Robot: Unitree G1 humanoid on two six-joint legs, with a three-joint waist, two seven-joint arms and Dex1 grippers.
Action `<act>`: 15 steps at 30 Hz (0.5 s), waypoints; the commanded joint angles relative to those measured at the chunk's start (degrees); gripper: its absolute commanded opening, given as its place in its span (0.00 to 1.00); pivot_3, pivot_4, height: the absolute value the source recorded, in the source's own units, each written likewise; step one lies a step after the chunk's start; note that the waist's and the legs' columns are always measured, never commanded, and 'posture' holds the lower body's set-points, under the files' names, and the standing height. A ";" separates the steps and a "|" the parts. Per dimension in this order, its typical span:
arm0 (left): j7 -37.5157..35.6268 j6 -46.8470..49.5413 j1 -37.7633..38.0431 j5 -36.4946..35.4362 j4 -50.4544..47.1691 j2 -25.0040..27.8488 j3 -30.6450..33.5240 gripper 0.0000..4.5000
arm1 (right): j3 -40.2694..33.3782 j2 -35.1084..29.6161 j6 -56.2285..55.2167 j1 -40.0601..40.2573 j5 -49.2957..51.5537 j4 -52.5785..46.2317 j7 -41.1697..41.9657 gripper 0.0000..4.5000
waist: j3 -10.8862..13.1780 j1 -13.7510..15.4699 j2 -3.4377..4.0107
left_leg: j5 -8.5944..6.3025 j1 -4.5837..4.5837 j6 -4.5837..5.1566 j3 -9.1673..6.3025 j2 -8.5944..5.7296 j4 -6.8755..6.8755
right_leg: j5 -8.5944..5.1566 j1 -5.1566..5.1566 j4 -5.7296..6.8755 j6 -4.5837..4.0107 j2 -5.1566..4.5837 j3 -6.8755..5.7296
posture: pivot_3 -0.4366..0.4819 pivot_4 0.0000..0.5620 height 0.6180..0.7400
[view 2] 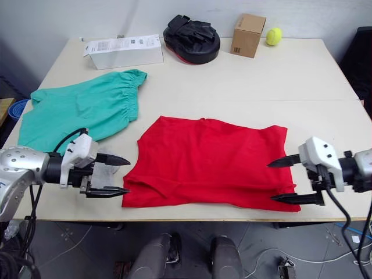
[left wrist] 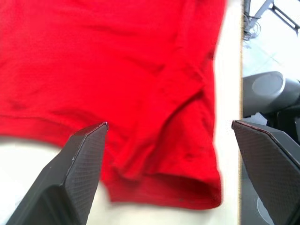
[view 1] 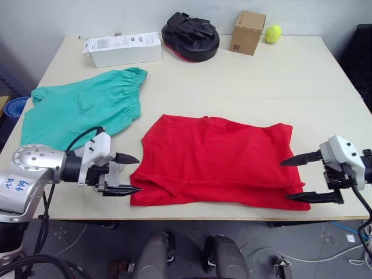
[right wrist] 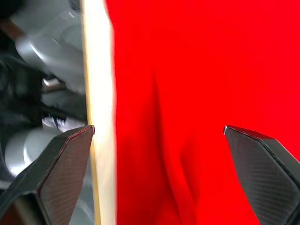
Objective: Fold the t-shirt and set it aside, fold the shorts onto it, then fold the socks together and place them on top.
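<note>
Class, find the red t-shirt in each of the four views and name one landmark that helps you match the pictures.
Left eye view: the t-shirt lies flat at the table's near edge, between the left claw and the right claw.
Right eye view: same place, between both open claws.
Left wrist view: its corner and hem lie ahead of the fingers.
Right wrist view: red cloth beside the table edge.
Shared landmark: the table's pale near edge.

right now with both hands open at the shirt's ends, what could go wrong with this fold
1. The t-shirt lies close to the table's near edge, so a pull toward the robot could drag its hem over the side.
2. Its left corner is already rumpled, so the left hand may pinch one layer only.
3. The right hand sits partly past the table edge and could catch it when closing in.
</note>
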 commanded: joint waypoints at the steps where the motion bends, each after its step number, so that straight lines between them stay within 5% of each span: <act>1: 2.22 -12.21 0.17 7.20 -1.28 -2.21 -4.70 0.99 | -1.03 2.83 -0.27 0.45 1.65 -6.68 -3.32 1.00 | -0.01 0.31 -0.02 | -0.01 -0.03 0.01 0.00 -0.02 0.02 | 0.01 0.00 -0.02 0.01 0.00 0.00 | 0.48 0.27 1.00; 10: -1.11 -30.45 -5.02 14.25 6.27 -6.98 -13.23 0.99 | -1.73 4.44 -1.81 4.54 0.53 -8.57 -3.58 1.00 | -0.03 1.02 -0.07 | -0.04 -0.15 0.09 0.05 -0.05 0.06 | 0.05 -0.06 -0.15 0.09 0.01 -0.05 | 0.48 0.27 1.00; 15: -3.35 -34.31 -8.61 15.74 9.91 -9.40 -16.96 0.72 | -3.73 4.66 -1.34 8.00 0.55 -10.54 -5.31 1.00 | -0.04 1.16 -0.07 | -0.04 -0.15 0.11 0.05 -0.05 0.07 | 0.06 -0.05 -0.13 0.09 0.01 -0.07 | 0.48 0.27 1.00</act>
